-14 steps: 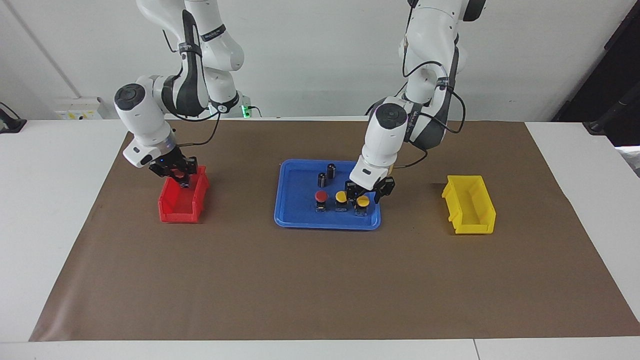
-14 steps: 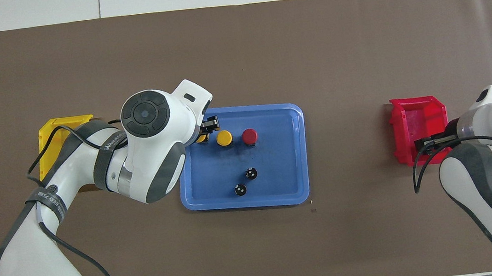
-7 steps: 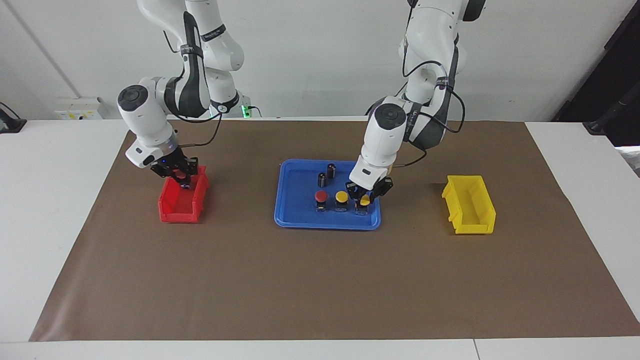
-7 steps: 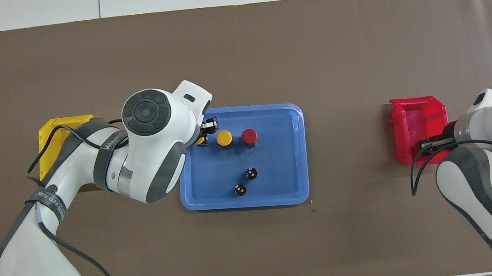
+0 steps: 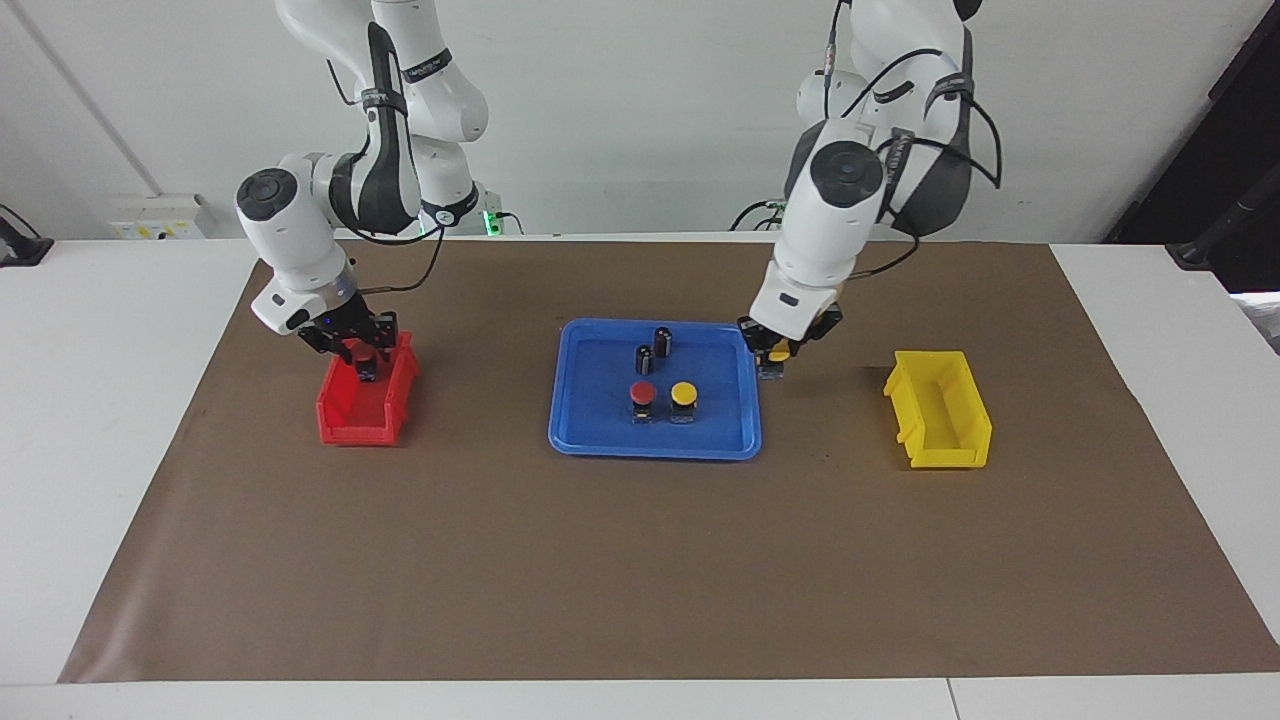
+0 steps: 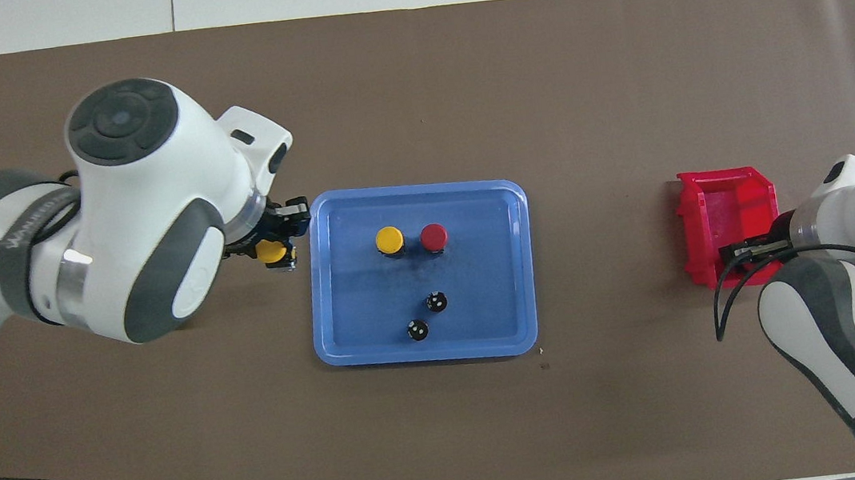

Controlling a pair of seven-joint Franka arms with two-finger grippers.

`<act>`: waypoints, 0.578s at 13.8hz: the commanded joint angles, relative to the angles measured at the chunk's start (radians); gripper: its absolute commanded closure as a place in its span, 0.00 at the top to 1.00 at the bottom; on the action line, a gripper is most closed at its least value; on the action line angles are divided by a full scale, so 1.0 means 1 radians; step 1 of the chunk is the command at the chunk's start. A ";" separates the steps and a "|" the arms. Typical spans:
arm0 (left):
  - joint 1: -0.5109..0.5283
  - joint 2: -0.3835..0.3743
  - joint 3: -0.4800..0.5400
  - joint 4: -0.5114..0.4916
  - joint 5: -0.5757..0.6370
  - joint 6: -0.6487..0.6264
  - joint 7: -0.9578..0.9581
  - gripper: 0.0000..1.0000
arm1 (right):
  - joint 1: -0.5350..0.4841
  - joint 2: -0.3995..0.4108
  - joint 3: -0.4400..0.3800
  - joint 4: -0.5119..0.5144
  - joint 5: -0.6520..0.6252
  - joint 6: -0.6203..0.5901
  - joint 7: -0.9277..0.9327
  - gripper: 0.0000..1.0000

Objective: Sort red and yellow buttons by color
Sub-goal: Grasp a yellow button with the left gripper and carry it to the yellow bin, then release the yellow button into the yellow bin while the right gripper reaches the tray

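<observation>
My left gripper point(image 5: 777, 350) is shut on a yellow button point(image 5: 779, 353) and holds it in the air just off the blue tray's point(image 5: 655, 450) edge, toward the yellow bin point(image 5: 940, 408). It also shows in the overhead view point(image 6: 277, 247), with the button point(image 6: 270, 251). A red button point(image 5: 642, 393) and a yellow button point(image 5: 683, 393) stand side by side in the tray. My right gripper point(image 5: 360, 358) is over the red bin point(image 5: 365, 410), opening.
Two dark cylinders point(image 5: 645, 358) point(image 5: 662, 340) stand in the tray, nearer to the robots than the buttons. In the overhead view my left arm hides the yellow bin. Brown mat covers the table.
My left gripper shut on the yellow button at the tray's end, lifted it and carried it out past the tray's edge toward the yellow bin. My right gripper stayed over the red bin.
</observation>
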 commanded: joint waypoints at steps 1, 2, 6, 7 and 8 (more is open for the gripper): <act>0.184 0.011 -0.005 -0.010 -0.007 -0.004 0.217 0.02 | -0.008 -0.002 0.008 0.045 0.022 -0.051 -0.021 0.62; 0.234 0.015 -0.005 -0.007 -0.007 0.005 0.286 0.02 | -0.007 0.004 0.008 0.070 0.022 -0.076 -0.019 0.62; 0.388 0.021 -0.005 -0.021 -0.007 0.062 0.510 0.02 | -0.004 0.019 0.014 0.183 0.022 -0.186 -0.013 0.67; 0.403 0.014 -0.006 -0.054 -0.007 0.086 0.527 0.02 | 0.020 0.033 0.017 0.232 0.022 -0.222 0.014 0.68; 0.399 -0.005 -0.006 -0.099 -0.007 0.105 0.526 0.02 | 0.065 0.062 0.017 0.295 0.022 -0.254 0.072 0.69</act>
